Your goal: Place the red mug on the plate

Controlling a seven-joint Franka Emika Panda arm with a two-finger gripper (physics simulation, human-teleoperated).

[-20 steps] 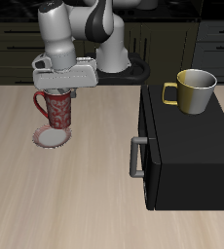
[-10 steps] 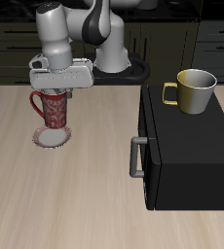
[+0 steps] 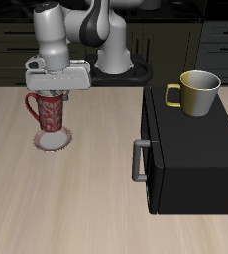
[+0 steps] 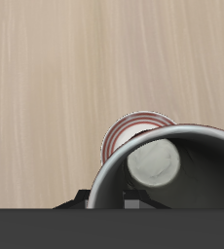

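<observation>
Overall, the wooden table [image 3: 86, 198] fills most of the exterior view, with dark cabinets along the upper edge of the frame. Next in size, a black box-shaped appliance [image 3: 190, 154] with a grey handle on its side occupies the right half of the frame; the yellow mug [image 3: 195, 92] stands on its top, upper right. The robot arm [image 3: 81, 30] descends from the upper centre toward the upper left of the frame. Its gripper [image 3: 55, 91] sits directly over the red mug [image 3: 51, 112], with the fingers reaching down to the mug's rim; the fingers appear to pinch the mug at its rim, although the contact itself is hidden by the gripper body. The red mug is upright in the left part of the frame, its loop handle pointing toward the left edge, directly above the plate [image 3: 53, 142], whose patterned rim shows just beneath the mug's base. In the wrist view, the mug's pale rim and grey interior [image 4: 168, 180] are seen from above, and the plate [image 4: 119, 136] shows past the rim.
</observation>
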